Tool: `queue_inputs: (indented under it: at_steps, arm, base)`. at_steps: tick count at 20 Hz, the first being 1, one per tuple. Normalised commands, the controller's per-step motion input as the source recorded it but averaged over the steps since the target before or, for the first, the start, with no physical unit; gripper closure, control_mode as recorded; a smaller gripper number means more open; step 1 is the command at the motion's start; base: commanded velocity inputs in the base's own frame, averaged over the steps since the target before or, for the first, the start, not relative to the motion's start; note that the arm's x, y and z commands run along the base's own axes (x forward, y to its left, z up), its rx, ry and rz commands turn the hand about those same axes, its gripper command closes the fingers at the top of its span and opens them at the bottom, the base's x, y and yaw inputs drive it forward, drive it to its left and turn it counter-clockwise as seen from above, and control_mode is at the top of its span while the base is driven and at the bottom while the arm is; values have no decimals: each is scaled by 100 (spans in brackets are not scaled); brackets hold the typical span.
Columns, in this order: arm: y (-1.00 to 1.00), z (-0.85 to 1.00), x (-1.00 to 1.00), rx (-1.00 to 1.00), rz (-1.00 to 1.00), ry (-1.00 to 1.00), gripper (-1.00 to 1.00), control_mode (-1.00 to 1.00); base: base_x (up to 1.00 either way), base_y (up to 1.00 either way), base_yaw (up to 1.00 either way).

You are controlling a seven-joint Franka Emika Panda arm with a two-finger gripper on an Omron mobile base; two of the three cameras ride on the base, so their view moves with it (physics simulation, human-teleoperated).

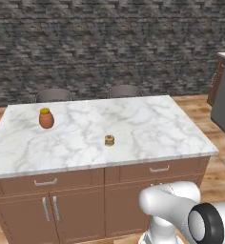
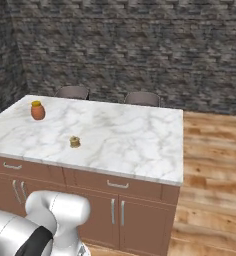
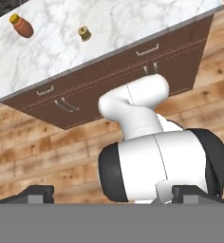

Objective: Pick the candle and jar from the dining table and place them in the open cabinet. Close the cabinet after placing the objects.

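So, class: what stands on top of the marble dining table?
On the dining table stand the small tan-gold candle near the front edge, and an orange jar with a yellow lid toward the far left. Two chair backs rise behind, their seats hidden.

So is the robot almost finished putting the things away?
Not yet. The candle sits on the dining table, near its front edge, and the robot's fingers are wide open with nothing in them. The jar is there too and the open cabinet isn't in sight, so carrying things over and closing the door still look left to do.
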Motion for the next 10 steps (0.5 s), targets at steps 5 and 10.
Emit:
queue_inputs:
  at_steps: [5, 10]
  arm:
    - [0, 0, 0, 0, 0, 0, -100, 100]
    - [0, 0, 0, 0, 0, 0, -100, 100]
  base:
    - [18, 47, 21]
    - [17, 12, 14]
